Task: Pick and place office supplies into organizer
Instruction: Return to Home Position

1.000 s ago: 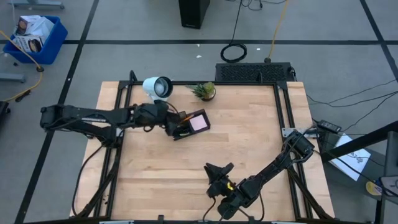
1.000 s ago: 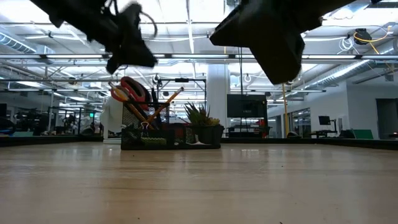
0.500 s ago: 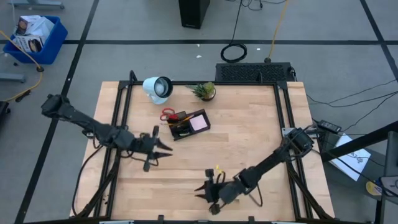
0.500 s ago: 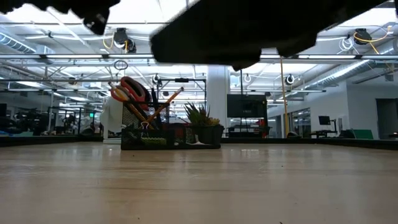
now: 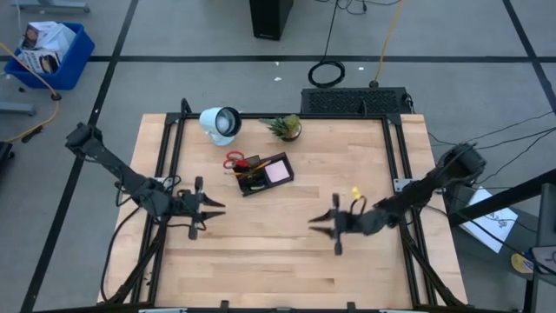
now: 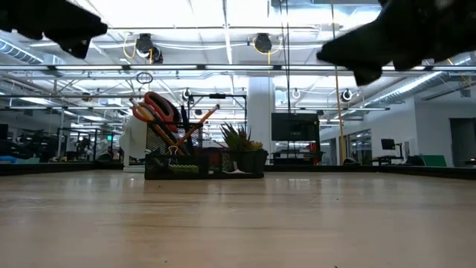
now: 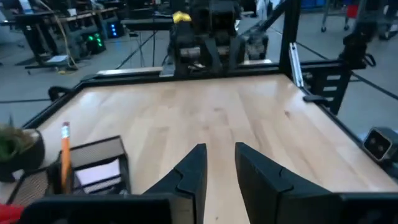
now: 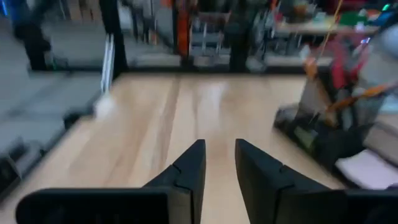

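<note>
The black organizer (image 5: 263, 174) stands on the table toward its far side and holds red-handled scissors (image 5: 234, 161), pens and a pencil (image 7: 64, 149), all upright, and a pale pink sticky-note pad (image 5: 276, 172). It also shows in the low view (image 6: 201, 162) and the right wrist view (image 8: 326, 134). My left gripper (image 5: 217, 207) hovers near-left of the organizer, open and empty, pointing toward the table's right. My right gripper (image 5: 314, 224) hovers near-right of it, open and empty, pointing toward the table's left. The two face each other across bare wood.
A white round lamp (image 5: 219, 122) and a small potted plant (image 5: 285, 128) stand at the table's far edge behind the organizer. A black unit with cables (image 5: 356, 100) sits beyond the far edge. Bare wood (image 5: 261, 252) lies between and in front of the grippers.
My left gripper has drawn back from the organizer toward the table's near-left and stays empty. My right gripper has swung from the near edge, first leftward, then toward the table's right and far side. The organizer and its contents have stayed in place.
</note>
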`<action>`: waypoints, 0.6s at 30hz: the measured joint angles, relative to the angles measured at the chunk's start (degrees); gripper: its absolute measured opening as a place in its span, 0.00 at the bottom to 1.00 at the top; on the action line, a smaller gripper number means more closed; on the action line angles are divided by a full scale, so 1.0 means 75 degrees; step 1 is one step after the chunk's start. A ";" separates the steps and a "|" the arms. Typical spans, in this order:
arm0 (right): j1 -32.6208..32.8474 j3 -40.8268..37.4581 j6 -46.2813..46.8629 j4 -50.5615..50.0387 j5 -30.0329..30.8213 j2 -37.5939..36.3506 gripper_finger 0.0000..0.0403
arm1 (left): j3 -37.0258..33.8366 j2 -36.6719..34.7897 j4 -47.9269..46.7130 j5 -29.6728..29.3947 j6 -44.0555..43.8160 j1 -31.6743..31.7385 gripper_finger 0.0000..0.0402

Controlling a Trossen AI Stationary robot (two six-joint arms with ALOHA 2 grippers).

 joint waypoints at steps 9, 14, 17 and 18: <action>-0.0141 -0.1431 -0.0800 0.0194 0.0011 -0.2256 0.19 | -0.0794 -0.1189 -0.0095 0.1356 0.0217 0.0957 0.22; -0.0423 -0.2178 -0.0824 0.0486 0.0000 -0.3115 0.19 | -0.1175 -0.1561 -0.0058 0.1862 0.0189 0.1767 0.22; -0.0680 -0.2575 -0.0793 0.0486 -0.0007 -0.3557 0.19 | -0.1322 -0.1759 -0.0045 0.2384 0.0254 0.2296 0.22; -0.0767 -0.2700 -0.0764 0.0441 -0.0010 -0.3701 0.19 | -0.1362 -0.1803 -0.0041 0.2580 0.0268 0.2502 0.22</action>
